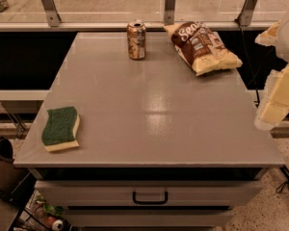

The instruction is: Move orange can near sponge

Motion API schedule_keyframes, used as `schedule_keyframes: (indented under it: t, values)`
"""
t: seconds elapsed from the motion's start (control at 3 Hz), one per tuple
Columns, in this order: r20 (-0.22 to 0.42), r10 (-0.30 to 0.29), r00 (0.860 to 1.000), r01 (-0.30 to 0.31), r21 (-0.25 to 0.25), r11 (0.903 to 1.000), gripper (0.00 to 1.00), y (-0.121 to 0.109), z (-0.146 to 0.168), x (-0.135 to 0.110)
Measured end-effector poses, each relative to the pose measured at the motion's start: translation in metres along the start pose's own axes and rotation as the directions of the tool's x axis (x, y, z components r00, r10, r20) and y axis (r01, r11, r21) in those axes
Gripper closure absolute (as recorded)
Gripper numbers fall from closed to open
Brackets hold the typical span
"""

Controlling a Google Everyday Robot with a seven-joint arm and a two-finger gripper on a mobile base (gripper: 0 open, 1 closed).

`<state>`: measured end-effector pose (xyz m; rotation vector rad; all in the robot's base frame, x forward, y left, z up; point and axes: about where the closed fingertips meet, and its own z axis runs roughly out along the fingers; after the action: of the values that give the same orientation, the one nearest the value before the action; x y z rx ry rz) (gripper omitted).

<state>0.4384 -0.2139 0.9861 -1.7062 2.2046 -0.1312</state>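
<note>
The orange can (136,40) stands upright at the far middle of the grey table (149,105), its silver pull-tab top showing. The sponge (61,128), dark green on top with a pale yellow base, lies flat near the table's front left corner. The two are far apart across the table. My gripper (274,102) is at the right edge of the view, beyond the table's right side, well away from both the can and the sponge.
A brown-and-yellow chip bag (202,47) lies at the far right of the table, right of the can. A drawer with a dark handle (150,197) sits below the table's front edge. A railing with metal posts (169,6) runs behind the table.
</note>
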Motion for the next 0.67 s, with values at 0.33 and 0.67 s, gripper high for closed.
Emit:
schedule_keyframes:
  t: [0.33, 0.67]
  values:
    - [0.003, 0.000, 1.000, 0.000, 0.003, 1.0000, 0.00, -0.0009, -0.0008, -0.0005]
    - [0.005, 0.001, 1.000, -0.001, 0.004, 1.0000, 0.00, -0.0014, -0.0008, -0.0008]
